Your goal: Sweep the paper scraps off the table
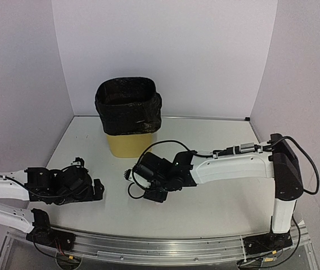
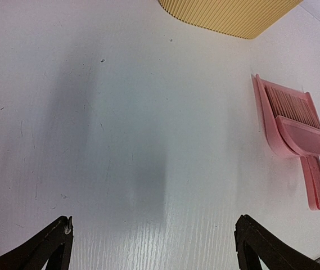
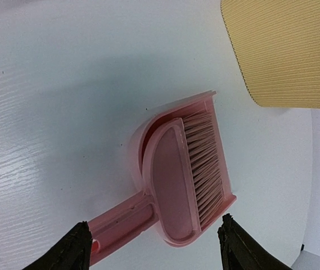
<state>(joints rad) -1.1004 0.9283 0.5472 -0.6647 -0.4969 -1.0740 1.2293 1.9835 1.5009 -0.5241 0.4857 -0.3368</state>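
Note:
No paper scraps show in any view. The pink hand brush (image 3: 171, 180) lies nested in the pink dustpan (image 3: 139, 140) on the white table (image 1: 216, 208). My right gripper (image 3: 154, 221) hangs open just above them, one finger by the handle and the other past the pan's corner, holding nothing. In the top view the right gripper (image 1: 140, 175) covers the pan and brush. My left gripper (image 2: 154, 225) stands wide open over bare tabletop at the left (image 1: 98, 189), with the dustpan (image 2: 264, 107) and brush (image 2: 300, 132) off to its right.
A yellow ribbed bin with a black liner (image 1: 129, 115) stands at the back centre, close behind the dustpan (image 3: 286, 50). White walls close the table on three sides. An aluminium rail (image 1: 165, 250) runs along the front edge.

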